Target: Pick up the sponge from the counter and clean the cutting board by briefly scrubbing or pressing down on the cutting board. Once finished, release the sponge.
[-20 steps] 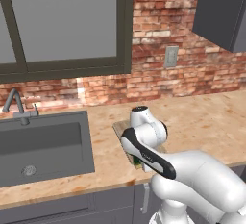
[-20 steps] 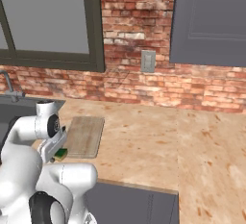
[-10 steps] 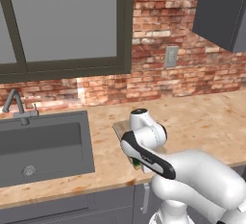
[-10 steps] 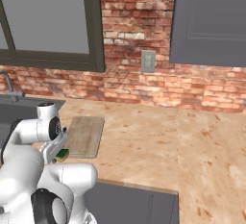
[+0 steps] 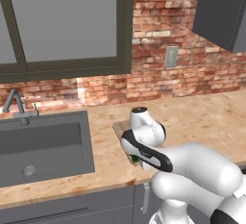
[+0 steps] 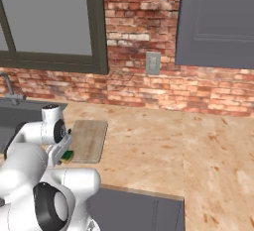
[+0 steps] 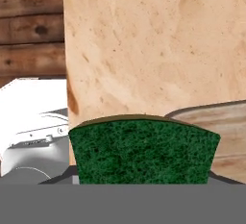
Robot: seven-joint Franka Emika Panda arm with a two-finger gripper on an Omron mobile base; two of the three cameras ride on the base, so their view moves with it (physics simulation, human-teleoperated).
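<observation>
A white robot arm bends low over the counter [image 6: 149, 145] in a brick-walled kitchen, its hand down at the near end of the board [image 6: 89, 140]. In the right base view the sponge [image 6: 67, 155] shows as a small green block with a yellow underside, just off the board's near left corner and directly under the arm's wrist. In the left base view a sliver of the sponge [image 5: 137, 162] peeks out beneath the forearm, with a corner of the board [image 5: 121, 130] showing just behind the arm.

From the hand camera, the sponge [image 7: 143, 150] sits square in front of the gripper [image 7: 143, 180], its dark green face spanning the space where the fingers stand. The fingertips themselves are hidden by the sponge and the lower edge of the view, so the claw appears clamped on the sponge, though the contact itself cannot be seen. Beyond the sponge lies speckled counter [image 7: 153, 50], and the board [image 7: 226, 131] curves in just to the sponge's right.

The dark sink [image 5: 43, 146] lies to the left of the board, with a tap [image 5: 17, 105] at its back edge. Behind the board, an outlet [image 6: 153, 63] is set in the brick wall, and a window [image 6: 47, 19] stands above the sink side.
</observation>
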